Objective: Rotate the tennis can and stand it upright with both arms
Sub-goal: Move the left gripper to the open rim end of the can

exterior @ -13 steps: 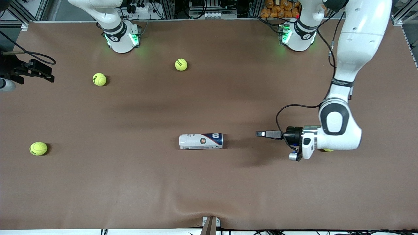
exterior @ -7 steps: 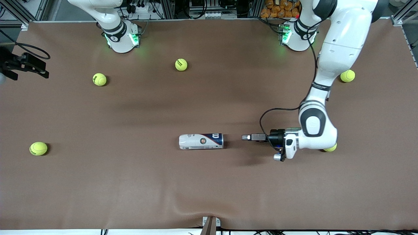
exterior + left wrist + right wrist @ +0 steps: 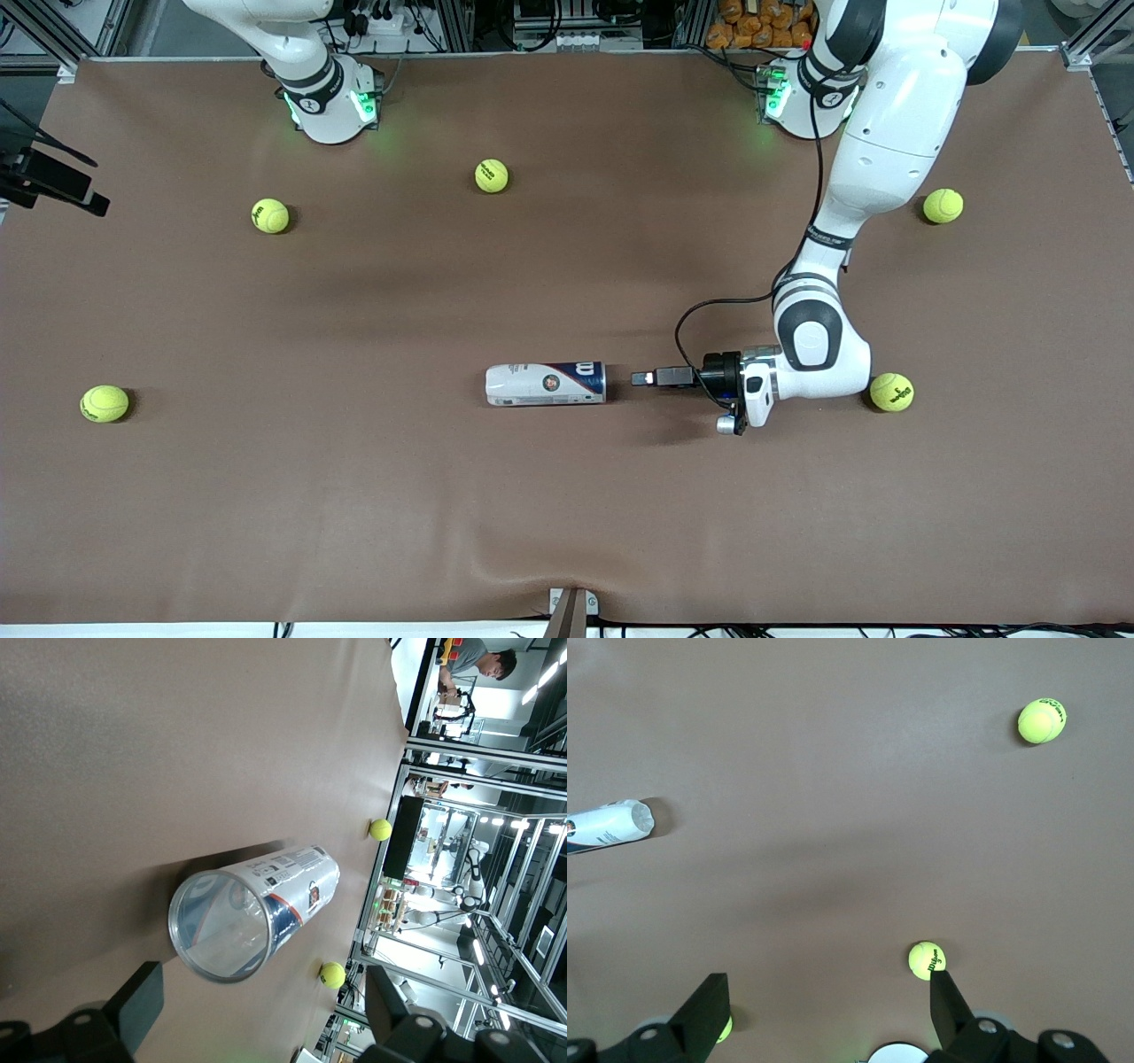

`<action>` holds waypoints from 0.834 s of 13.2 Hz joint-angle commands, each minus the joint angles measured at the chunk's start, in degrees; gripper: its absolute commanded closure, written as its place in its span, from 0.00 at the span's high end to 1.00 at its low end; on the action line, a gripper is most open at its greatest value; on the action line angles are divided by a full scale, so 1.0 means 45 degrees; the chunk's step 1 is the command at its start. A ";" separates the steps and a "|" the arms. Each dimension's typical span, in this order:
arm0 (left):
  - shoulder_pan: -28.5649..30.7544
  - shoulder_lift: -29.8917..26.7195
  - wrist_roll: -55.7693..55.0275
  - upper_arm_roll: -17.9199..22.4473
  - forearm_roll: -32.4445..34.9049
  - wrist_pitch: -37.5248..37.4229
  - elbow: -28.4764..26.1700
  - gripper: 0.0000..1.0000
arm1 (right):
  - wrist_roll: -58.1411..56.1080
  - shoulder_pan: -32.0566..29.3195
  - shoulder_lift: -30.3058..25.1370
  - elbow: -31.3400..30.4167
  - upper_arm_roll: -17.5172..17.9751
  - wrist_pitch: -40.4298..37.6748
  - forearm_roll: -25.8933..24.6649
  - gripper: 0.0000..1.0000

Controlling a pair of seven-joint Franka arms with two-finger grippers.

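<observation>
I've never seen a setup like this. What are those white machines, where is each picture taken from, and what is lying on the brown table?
The white machines are two jointed robot arms bolted along one edge of a brown table. The wide picture looks down from a high camera facing them; the two others come from small cameras on the arms' wrists.

The slim clear-plastic tennis can with a white and dark-blue label lies on its side near the middle. Five yellow-green tennis balls are scattered around it, one beside the left arm's elbow.

The left arm's black two-finger pincer is low, level with the can's dark-blue end, open, and not touching it; its wrist camera looks straight into the can's silver-rimmed mouth. The right arm's pincer, also open, waits over the table's edge at its own end. Nothing is held.
</observation>
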 commanded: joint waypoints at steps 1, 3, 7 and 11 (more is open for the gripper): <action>-0.0319 0.0224 0.0411 0.0044 -0.0576 0.0294 0.0392 1.00 | -0.0751 0.0237 -0.0149 0.0206 0.0195 -0.0126 -0.0829 1.00; -0.0476 0.0437 0.0430 0.0044 -0.0655 0.0469 0.0685 1.00 | -0.0752 0.0161 -0.0149 0.0207 0.0195 -0.0146 -0.0813 1.00; -0.0671 0.1062 0.0703 0.0044 -0.1024 0.0509 0.1175 1.00 | -0.0752 0.0161 -0.0149 0.0227 0.0156 -0.0029 -0.0813 1.00; -0.0886 0.1609 0.1308 0.0044 -0.1455 0.0529 0.1701 1.00 | -0.0888 0.0161 -0.0149 0.0227 0.0137 -0.0029 -0.0929 1.00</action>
